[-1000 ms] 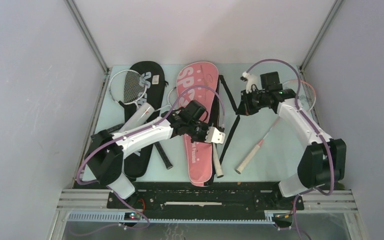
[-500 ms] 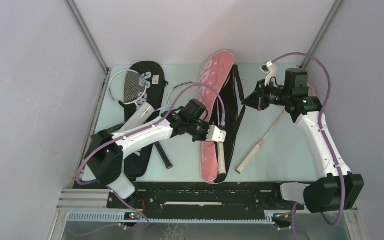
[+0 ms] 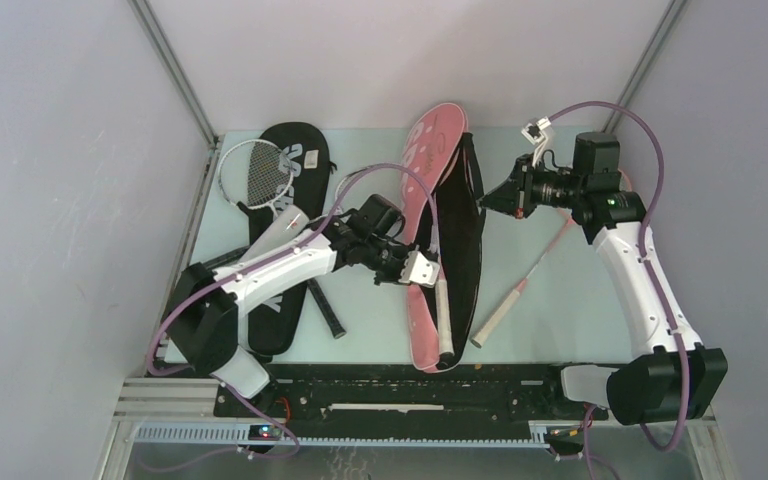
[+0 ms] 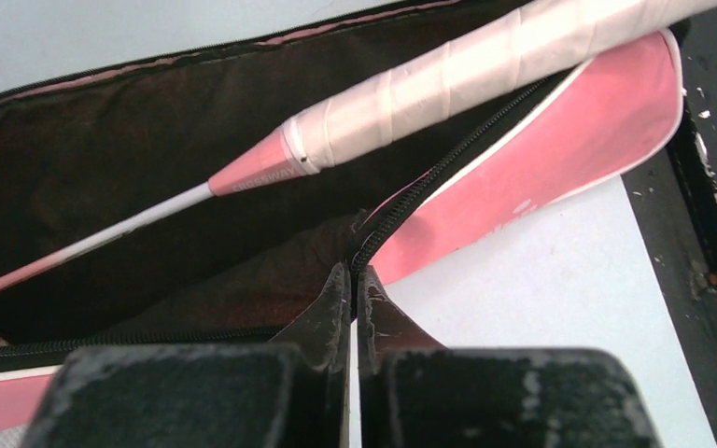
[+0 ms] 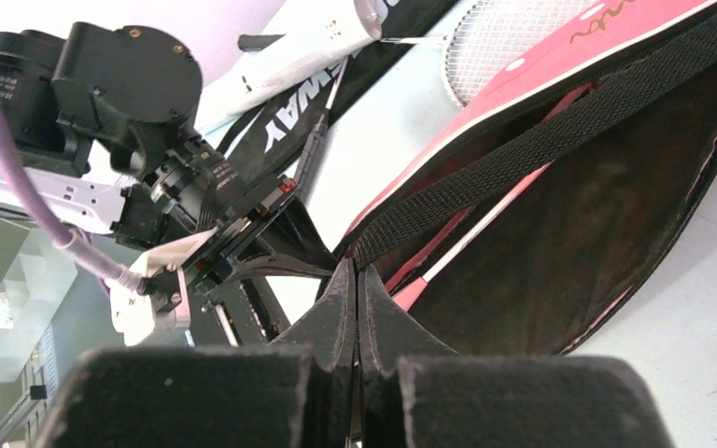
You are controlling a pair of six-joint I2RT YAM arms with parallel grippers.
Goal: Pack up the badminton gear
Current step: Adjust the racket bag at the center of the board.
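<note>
Top view: we record the pink cover standing open on its edge at mid-table, between the left gripper and the right gripper. The black cover lies along the left part of the table.

Left wrist view: the jaws are pressed together on the pink cover's zipper edge, and a white-gripped racket lies inside.

Right wrist view: the jaws pinch the cover's rim beside its black strap.

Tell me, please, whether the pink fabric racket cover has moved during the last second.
Yes. The pink fabric racket cover has been opened up on edge and shifted right, away from the unmoved black racket cover.
</note>
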